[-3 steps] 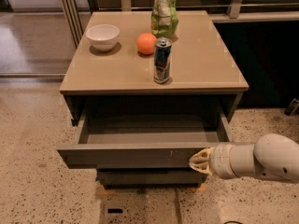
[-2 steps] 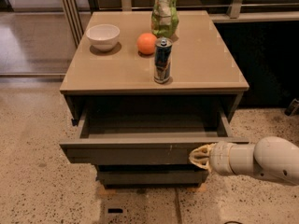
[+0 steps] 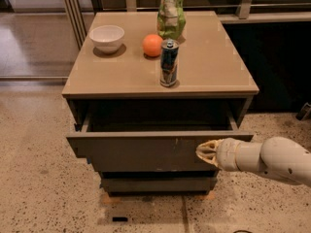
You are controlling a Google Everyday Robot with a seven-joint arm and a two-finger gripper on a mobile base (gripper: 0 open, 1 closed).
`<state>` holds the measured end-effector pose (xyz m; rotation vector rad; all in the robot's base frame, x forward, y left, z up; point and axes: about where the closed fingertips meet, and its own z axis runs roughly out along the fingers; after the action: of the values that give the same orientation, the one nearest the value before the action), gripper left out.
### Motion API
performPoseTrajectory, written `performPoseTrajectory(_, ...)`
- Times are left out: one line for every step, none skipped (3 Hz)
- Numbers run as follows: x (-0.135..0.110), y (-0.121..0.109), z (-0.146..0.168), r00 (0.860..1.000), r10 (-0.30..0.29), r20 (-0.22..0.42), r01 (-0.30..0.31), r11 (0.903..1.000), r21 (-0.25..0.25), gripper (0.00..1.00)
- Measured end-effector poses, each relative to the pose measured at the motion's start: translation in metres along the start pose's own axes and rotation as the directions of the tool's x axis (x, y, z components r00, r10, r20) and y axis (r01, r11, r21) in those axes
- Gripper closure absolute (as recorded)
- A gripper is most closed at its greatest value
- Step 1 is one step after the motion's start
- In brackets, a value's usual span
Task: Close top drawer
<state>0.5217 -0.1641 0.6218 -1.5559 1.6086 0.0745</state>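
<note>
The top drawer [image 3: 141, 152] of the grey-brown cabinet stands partly pulled out, its flat front panel facing me with small pale scratches right of centre. Its dark inside shows above the front edge. My gripper [image 3: 206, 152] comes in from the right on a white arm and its tip rests against the right part of the drawer front. A narrower drawer front [image 3: 155, 183] shows below it.
On the cabinet top [image 3: 214, 67] stand a white bowl [image 3: 107, 37], an orange [image 3: 152, 45], a dark can [image 3: 168, 63] near the front and a green bag [image 3: 171, 13] at the back. Speckled floor lies all around; dark furniture stands to the right.
The drawer front has moved back toward the cabinet, so less of the inside shows. My gripper has moved with it, staying on the right part of the panel.
</note>
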Motion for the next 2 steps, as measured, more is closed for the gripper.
performPoseTrajectory(0.008, -0.022, 0.016, 1.000, -0.002, 0.001, 0.002, 0.9999, 0.017, 1.00)
performPoseTrajectory(0.016, -0.041, 0.030, 1.000, -0.001, -0.007, 0.001, 0.9997, 0.025, 1.00)
